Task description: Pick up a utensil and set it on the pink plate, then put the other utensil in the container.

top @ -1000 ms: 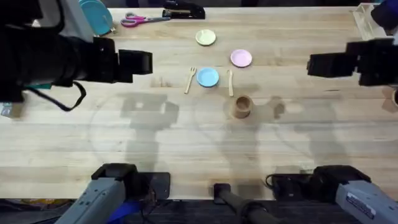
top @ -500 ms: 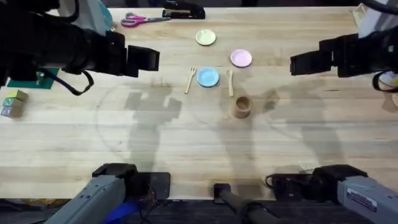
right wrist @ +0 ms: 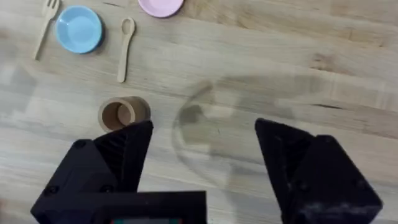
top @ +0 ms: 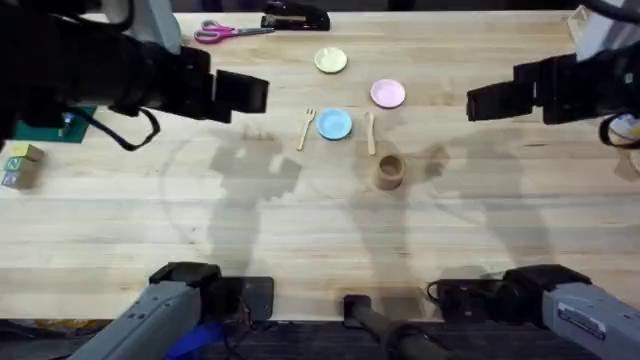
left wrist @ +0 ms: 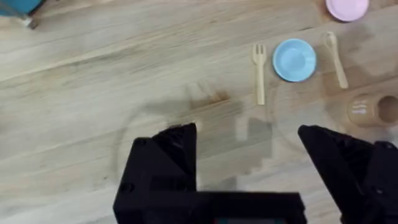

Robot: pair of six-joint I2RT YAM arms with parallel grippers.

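Right gripper [right wrist: 202, 155] has its black fingers spread wide over bare wooden table [right wrist: 298, 56]. Tan wooden cylinder cup [right wrist: 123, 113] stands upright at the centre; pale wooden spoon [right wrist: 124, 50] at 12 o'clock, round blue plate [right wrist: 78, 29] at 11, tined wooden fork [right wrist: 45, 25] beyond it, pink plate [right wrist: 161, 6] at 1

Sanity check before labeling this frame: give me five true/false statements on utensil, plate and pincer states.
1. The fork lies on the pink plate. False: it lies on the table beside the blue plate.
2. The spoon lies between the blue plate and the container. True.
3. The container holds a utensil. False: the right wrist view shows it empty.
4. Both the left pincer and the right pincer are open and hold nothing. True.
5. The pale yellow plate is stacked on the pink plate. False: they sit apart.
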